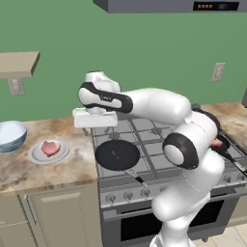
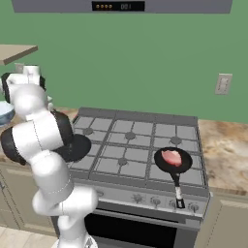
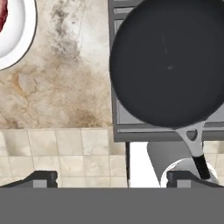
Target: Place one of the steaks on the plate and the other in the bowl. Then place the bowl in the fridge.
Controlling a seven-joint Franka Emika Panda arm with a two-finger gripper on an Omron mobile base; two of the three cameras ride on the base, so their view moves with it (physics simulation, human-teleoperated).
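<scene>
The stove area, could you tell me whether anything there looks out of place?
Nothing is spilled or damaged. One steak lies in the small frying pan on the stove's right front burner, not in the bowl. The other steak is on the plate.

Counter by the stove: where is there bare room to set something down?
A bare patch of counter lies between the plate, which holds a steak, and the stove. The counter right of the stove is bare too. The stove is crowded by two pans.
</scene>
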